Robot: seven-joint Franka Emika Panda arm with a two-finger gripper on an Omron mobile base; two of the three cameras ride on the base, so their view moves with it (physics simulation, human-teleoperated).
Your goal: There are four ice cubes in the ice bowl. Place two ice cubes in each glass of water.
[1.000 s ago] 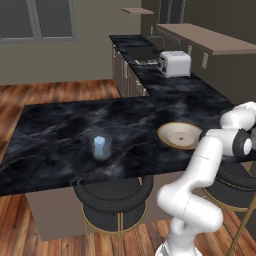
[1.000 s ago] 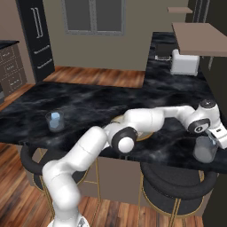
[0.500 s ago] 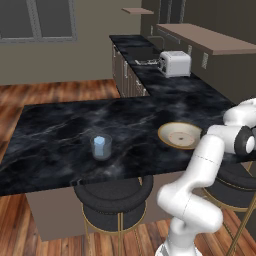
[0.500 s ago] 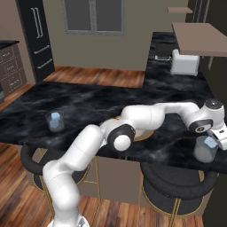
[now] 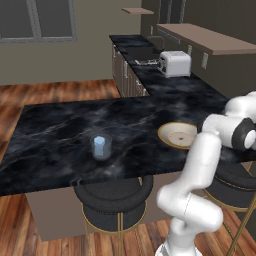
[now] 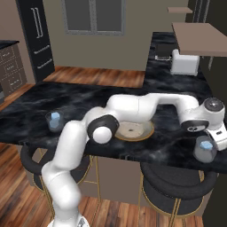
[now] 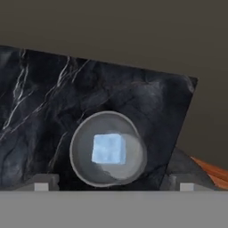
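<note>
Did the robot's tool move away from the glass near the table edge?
No. The tool hangs over that glass as before, though its fingers have spread open.

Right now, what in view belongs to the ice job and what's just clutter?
Job:
- bowl
- left glass, ice in it
- right glass, cube in it
- gripper, open above right glass

Clutter:
- toaster
- stools

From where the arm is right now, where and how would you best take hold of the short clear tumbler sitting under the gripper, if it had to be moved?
Probably by the short clear tumbler's round side wall, coming in level from the counter's near edge. It stands upright with no handle, and its open mouth faces the open gripper with a pale-blue ice cube inside, so a grasp from above risks dipping a finger into the glass.
</note>
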